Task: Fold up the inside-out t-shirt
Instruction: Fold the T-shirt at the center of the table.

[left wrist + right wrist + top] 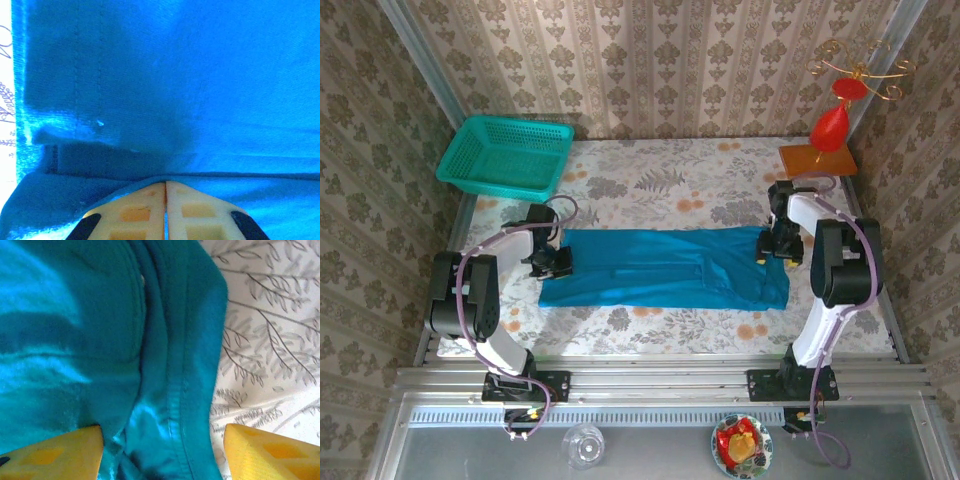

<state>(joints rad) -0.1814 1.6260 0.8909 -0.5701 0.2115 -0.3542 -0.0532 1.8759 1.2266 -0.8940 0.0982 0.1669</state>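
Now we see the blue inside-out t-shirt lying flat as a long band across the floral table, between the two arms. Our left fingers are pressed together at its left end, tips against a fold; whether cloth is pinched we cannot tell. Our right fingers stand wide apart, straddling its right hem, gripping nothing.

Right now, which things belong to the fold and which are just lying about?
Job: blue t-shirt; left end effector, shut on its edge; right end effector, open.
Lying about: teal basket; red ornament; glass; dish.
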